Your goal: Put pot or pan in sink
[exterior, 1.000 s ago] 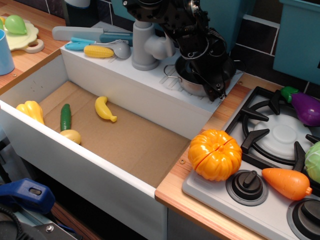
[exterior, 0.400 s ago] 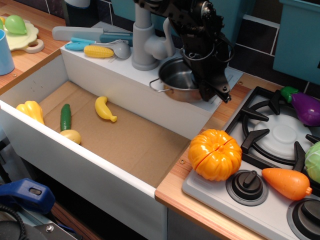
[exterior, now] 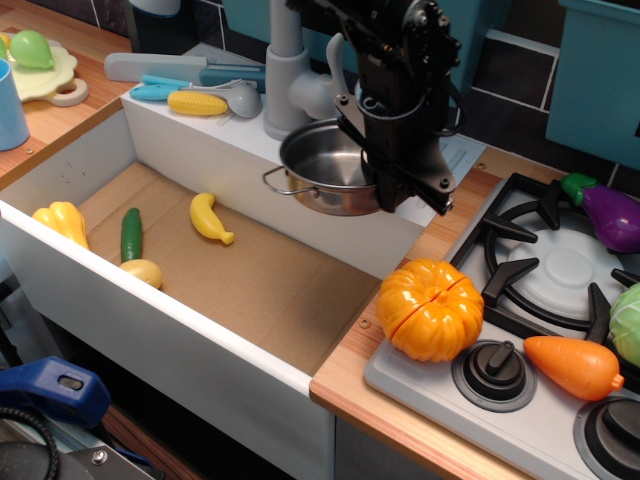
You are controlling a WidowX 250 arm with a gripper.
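Gripper (exterior: 400,190) clamps the steel pot's (exterior: 325,170) right rim, carrying it over the sink's (exterior: 250,285) far edge; next, lower inside and release.

No readable text, labels, brands, numbers or signs

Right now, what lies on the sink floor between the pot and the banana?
Nothing: in this one view, bare brown floor of the sink runs from the banana to below the pot held by the gripper.
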